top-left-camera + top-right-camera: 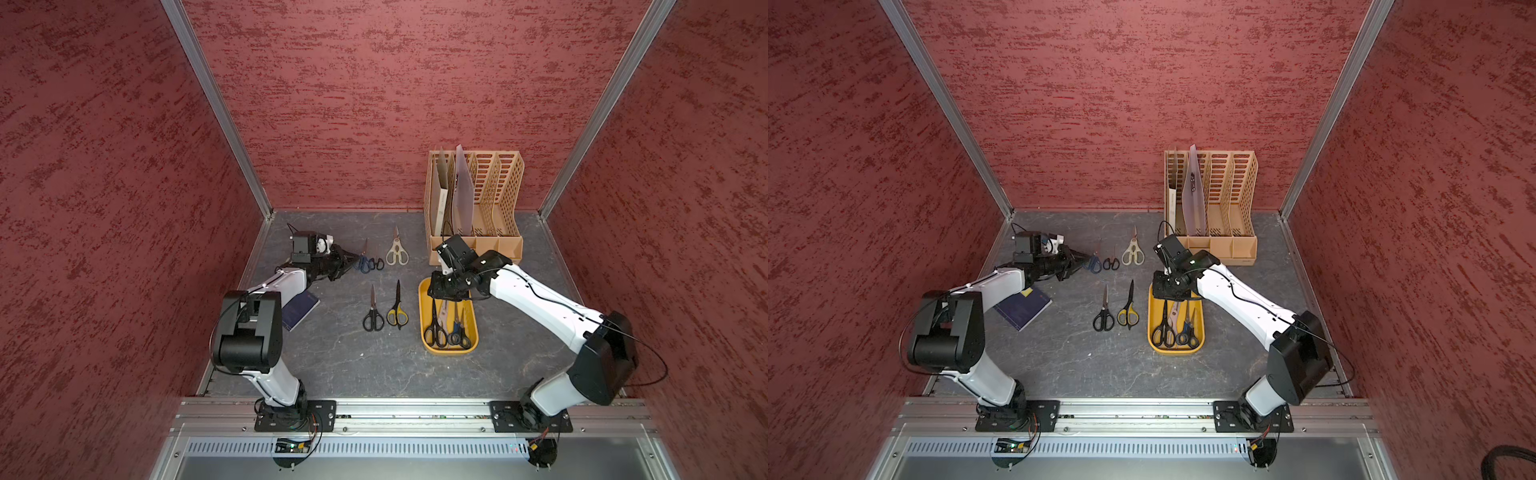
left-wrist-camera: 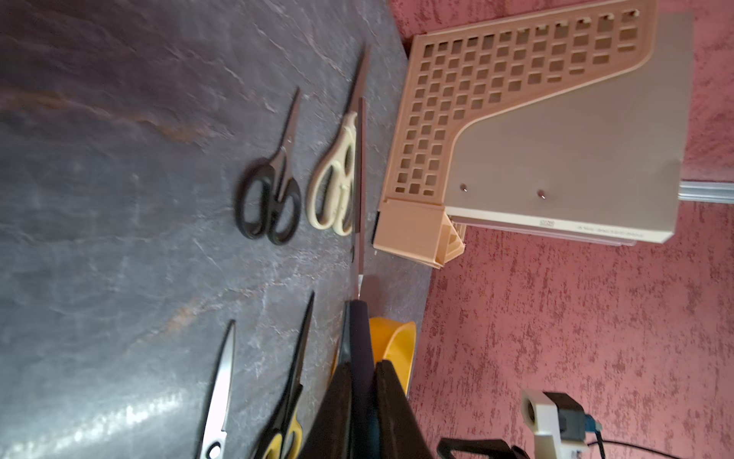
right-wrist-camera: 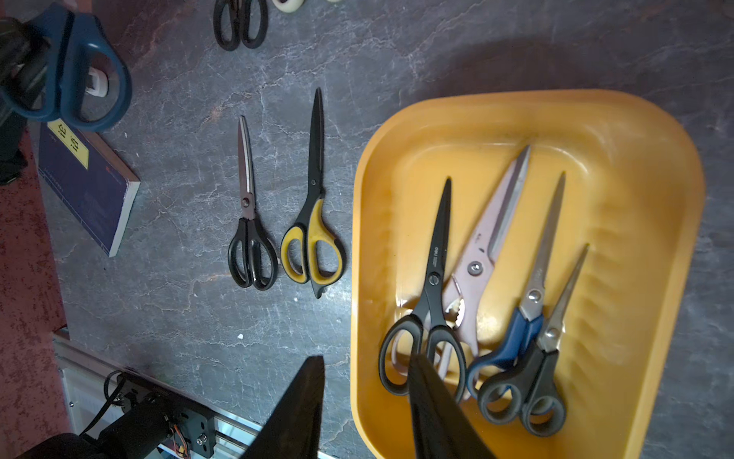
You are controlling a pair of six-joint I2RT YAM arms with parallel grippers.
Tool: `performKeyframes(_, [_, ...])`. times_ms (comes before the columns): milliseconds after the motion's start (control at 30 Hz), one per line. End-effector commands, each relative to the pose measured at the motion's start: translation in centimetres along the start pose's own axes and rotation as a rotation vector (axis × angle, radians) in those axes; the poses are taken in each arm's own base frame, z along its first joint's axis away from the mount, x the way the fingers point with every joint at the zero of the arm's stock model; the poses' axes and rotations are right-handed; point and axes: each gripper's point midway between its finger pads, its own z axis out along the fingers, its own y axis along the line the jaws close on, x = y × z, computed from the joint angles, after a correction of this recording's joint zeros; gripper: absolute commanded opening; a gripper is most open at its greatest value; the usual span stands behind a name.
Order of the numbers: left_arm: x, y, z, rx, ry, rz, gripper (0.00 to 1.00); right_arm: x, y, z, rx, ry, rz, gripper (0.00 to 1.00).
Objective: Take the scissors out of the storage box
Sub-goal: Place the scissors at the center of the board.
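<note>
1. Grey slate-look tabletop (image 1: 340,365), red textured walls on three sides. Took the yellow storage box (image 1: 471,309) as landmark for every place below.
2. Counted four pairs inside the box, handles toward the robot-side end: long black pair (image 3: 433,274) lying across pale kitchen shears (image 3: 492,234); boxed blue-handled pair (image 3: 532,302); small grey-black pair (image 3: 552,349) overlapping the blue one.
3. Counted four pairs flat on the table, left-arm side of the box: yellow-black pair (image 1: 397,313) nearest, black table pair (image 1: 372,318) just beyond; farther back, cream kitchen shears (image 1: 397,252), then small black pair (image 1: 378,263).
4. Found the left gripper (image 1: 356,260) clamped on the held blue-handled scissors (image 3: 70,67), past the small black pair from the box. Blade edge-on in the left wrist view; seemingly not set down yet.
5. Found the right gripper (image 3: 365,357) empty, fingers apart, over the box's far end.
6. Noted a tan file organizer (image 1: 494,199) just behind the box and a navy book (image 1: 1023,309) well off on the left-arm side.
7. Judged progress: five of nine out, counting the pair in hand; four left. Likely next from the box: the long black pair, on top and pinning the pale shears.
</note>
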Motion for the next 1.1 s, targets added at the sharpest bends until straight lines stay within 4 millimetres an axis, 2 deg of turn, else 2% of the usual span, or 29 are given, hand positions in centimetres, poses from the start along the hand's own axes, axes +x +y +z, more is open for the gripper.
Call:
performKeyframes(0, [-1.9, -1.5, 0.7, 0.048, -0.02, 0.077, 0.15, 0.4, -1.5, -0.1, 0.056, 0.003, 0.017, 0.4])
performKeyframes(233, [-4.4, 1.4, 3.2, 0.007, -0.018, 0.054, 0.11, 1.2, -2.7, -0.3, 0.094, 0.007, 0.029, 0.39])
performKeyframes(433, [-6.4, 3.4, 3.6, -0.039, -0.045, 0.055, 0.11, 1.7, -3.9, -0.6, 0.138, 0.007, 0.035, 0.39])
performKeyframes(800, [-7.0, 6.8, 4.6, -0.156, 0.004, 0.064, 0.15, 2.1, -4.8, -0.8, 0.178, 0.011, 0.033, 0.39])
performKeyframes(867, [-6.8, 7.3, 4.6, -0.178, 0.012, 0.068, 0.19, 2.1, -4.8, -0.8, 0.179, 0.012, 0.031, 0.39])
performKeyframes(967, [-6.6, 8.1, 4.4, -0.222, 0.018, 0.074, 0.33, 1.9, -4.7, -0.7, 0.181, 0.011, 0.03, 0.39])
performKeyframes(1067, [-6.3, 8.9, 4.2, -0.26, 0.025, 0.07, 0.4, 1.7, -4.5, -0.7, 0.176, 0.011, 0.026, 0.39])
